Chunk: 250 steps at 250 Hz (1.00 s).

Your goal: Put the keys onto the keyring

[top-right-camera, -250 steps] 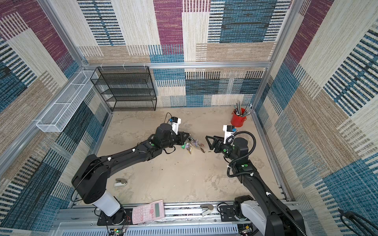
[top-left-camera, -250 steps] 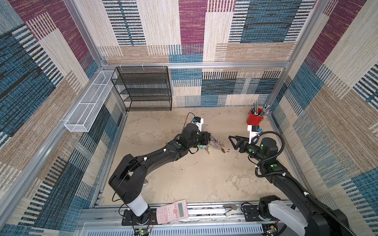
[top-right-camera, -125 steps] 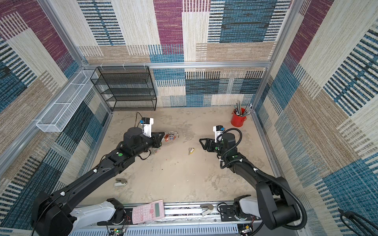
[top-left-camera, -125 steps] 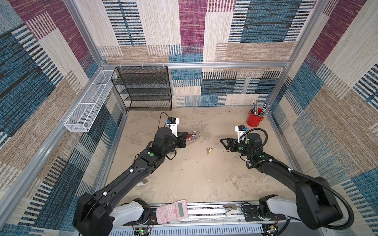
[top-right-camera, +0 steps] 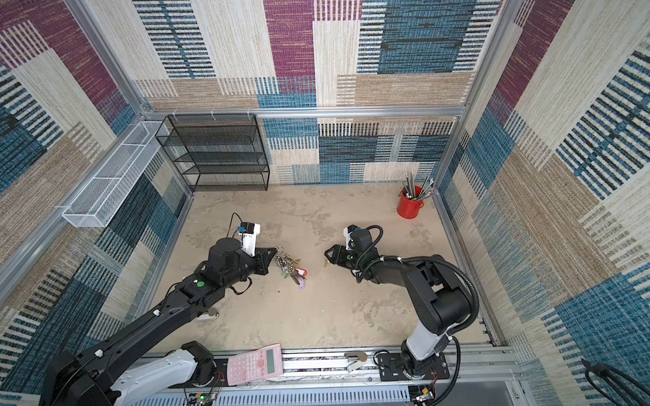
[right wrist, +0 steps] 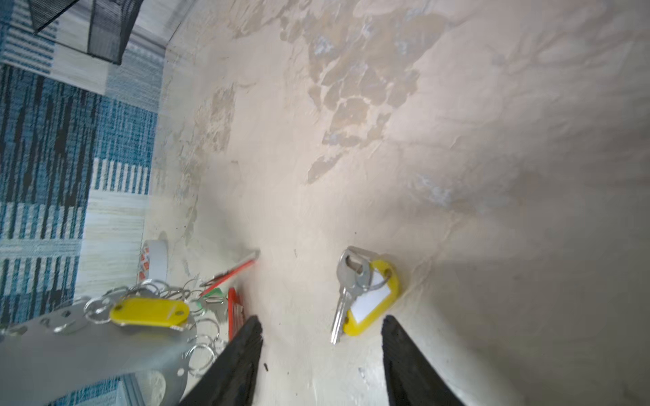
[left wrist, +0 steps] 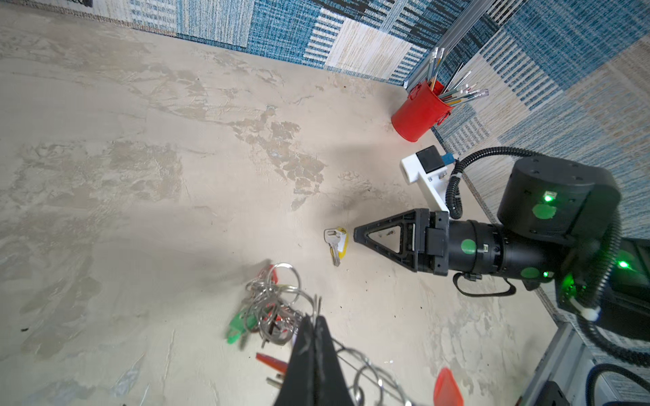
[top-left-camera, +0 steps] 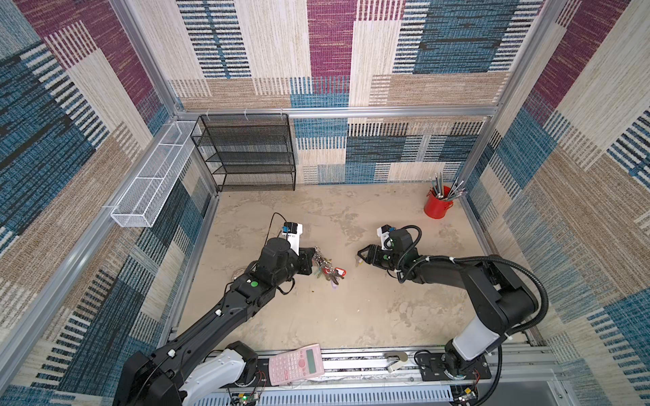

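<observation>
The keys [right wrist: 365,291], a silver pair on a small ring with a yellow tag, lie flat on the table; the keys [left wrist: 337,242] also show in the left wrist view and, tiny, in both top views [top-left-camera: 358,261] [top-right-camera: 327,263]. My right gripper [right wrist: 322,323] is open, low over the table, its fingertips just short of the keys on either side. My left gripper [left wrist: 316,327] is shut on the edge of the flat grey keyring [right wrist: 70,344]. The keyring's bunch of rings, keys and coloured tags [top-left-camera: 325,269] hangs to the table left of the keys.
A red cup of pens [top-left-camera: 438,207] stands at the back right. A black mesh shelf [top-left-camera: 246,154] and a white wire basket [top-left-camera: 151,179] are at the back left. A pink calculator [top-left-camera: 295,360] lies on the front rail. A tape roll [top-right-camera: 207,315] sits by the left arm.
My left gripper has drawn the keyring back to the left, away from the keys. My right gripper has moved left up to the keys and its jaws have narrowed. The keys have not moved.
</observation>
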Each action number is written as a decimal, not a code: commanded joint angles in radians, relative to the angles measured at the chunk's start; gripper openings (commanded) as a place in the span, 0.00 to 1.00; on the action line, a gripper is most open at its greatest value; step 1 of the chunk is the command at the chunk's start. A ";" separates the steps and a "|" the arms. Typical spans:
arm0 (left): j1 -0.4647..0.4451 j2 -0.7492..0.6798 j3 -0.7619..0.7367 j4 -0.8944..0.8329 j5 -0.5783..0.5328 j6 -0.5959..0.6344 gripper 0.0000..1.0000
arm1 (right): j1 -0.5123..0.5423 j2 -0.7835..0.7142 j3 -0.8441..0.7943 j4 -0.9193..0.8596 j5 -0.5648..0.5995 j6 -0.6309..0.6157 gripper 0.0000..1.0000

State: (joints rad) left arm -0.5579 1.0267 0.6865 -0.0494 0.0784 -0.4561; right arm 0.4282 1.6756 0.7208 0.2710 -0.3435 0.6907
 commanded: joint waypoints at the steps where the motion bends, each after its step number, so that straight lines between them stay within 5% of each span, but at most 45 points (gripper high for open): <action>1: 0.004 -0.014 -0.017 0.058 -0.009 0.028 0.00 | 0.006 0.020 0.023 0.008 0.055 0.034 0.55; 53: 0.009 -0.022 -0.035 0.072 -0.021 0.028 0.00 | 0.007 0.048 0.040 0.016 0.029 0.019 0.51; 108: 0.010 -0.044 -0.061 0.071 -0.041 0.023 0.00 | 0.007 -0.005 0.097 -0.178 0.194 -0.312 0.45; 171: 0.010 -0.030 -0.064 0.092 -0.027 0.016 0.00 | 0.049 0.051 0.238 -0.391 0.215 -0.619 0.41; 250: 0.012 -0.066 -0.087 0.078 -0.040 0.004 0.00 | 0.073 0.001 0.144 -0.266 0.359 -0.842 0.52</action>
State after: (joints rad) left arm -0.5472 0.9794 0.6067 -0.0193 0.0517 -0.4461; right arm 0.5011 1.7214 0.9173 -0.0792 -0.0483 -0.0181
